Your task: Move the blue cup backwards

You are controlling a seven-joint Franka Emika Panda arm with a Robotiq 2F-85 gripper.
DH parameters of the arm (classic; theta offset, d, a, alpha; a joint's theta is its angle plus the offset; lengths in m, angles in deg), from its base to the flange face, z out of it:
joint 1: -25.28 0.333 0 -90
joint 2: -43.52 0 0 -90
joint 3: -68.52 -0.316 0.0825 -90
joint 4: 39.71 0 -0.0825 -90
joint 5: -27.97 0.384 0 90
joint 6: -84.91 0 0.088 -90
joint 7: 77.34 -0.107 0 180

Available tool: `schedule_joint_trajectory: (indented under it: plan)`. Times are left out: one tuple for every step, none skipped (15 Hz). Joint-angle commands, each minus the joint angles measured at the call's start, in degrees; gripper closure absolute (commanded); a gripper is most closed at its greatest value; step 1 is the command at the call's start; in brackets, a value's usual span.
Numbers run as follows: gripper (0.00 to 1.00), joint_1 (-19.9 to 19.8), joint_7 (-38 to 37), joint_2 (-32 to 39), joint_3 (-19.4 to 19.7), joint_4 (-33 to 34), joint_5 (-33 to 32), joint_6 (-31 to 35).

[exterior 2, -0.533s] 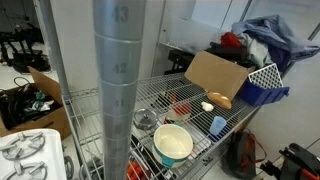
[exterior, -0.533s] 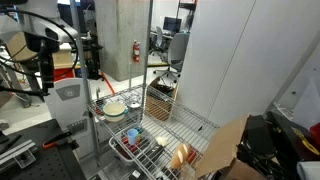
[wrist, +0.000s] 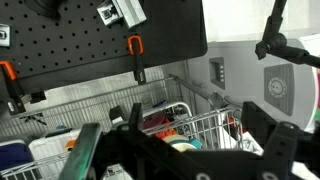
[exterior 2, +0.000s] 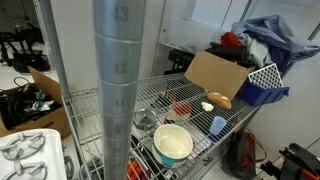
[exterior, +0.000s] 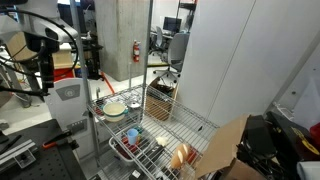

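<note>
The blue cup [exterior: 132, 133] is a small teal plastic cup standing on the wire shelf, near the shelf's edge in both exterior views [exterior 2: 218, 125]. The cream round dish [exterior: 115, 107] sits beside it on the same shelf and also shows in an exterior view [exterior 2: 173, 143]. My gripper [exterior: 42, 86] hangs off to the side of the rack, well above and away from the cup. In the wrist view the gripper [wrist: 175, 150] is open and empty, its dark fingers spread wide. A bit of teal that is part of the cream dish shows between them, far off.
The wire shelf rack [exterior: 190, 125] has upright posts; one thick post [exterior 2: 118, 90] blocks much of an exterior view. A white basket [exterior: 125, 150], a cardboard box [exterior 2: 215, 75], a blue crate [exterior 2: 262, 85] and a small red item [exterior 2: 181, 107] share the shelf.
</note>
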Motion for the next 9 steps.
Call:
schedule_joint_trajectory:
  plan:
    - [0.00,-1.09,0.18,0.72,0.37,0.51,0.03,0.00]
    - [0.00,-1.77,0.31,1.50,0.68,0.97,-0.51,0.18]
    - [0.00,-2.75,0.35,2.60,1.05,1.59,-1.17,0.58]
    - [0.00,-3.97,0.53,3.79,1.52,2.40,-2.15,1.34]
    - [0.00,-4.94,1.19,4.81,2.05,3.00,-2.90,2.27]
    - [0.00,-6.06,1.77,6.40,2.66,3.67,-3.84,3.54]
    - [0.00,-6.93,2.13,7.82,3.02,4.11,-4.65,5.42]
    - [0.00,-7.77,2.59,9.88,3.44,4.58,-5.59,7.76]
    - [0.00,-8.46,2.61,11.85,3.64,5.05,-6.65,10.11]
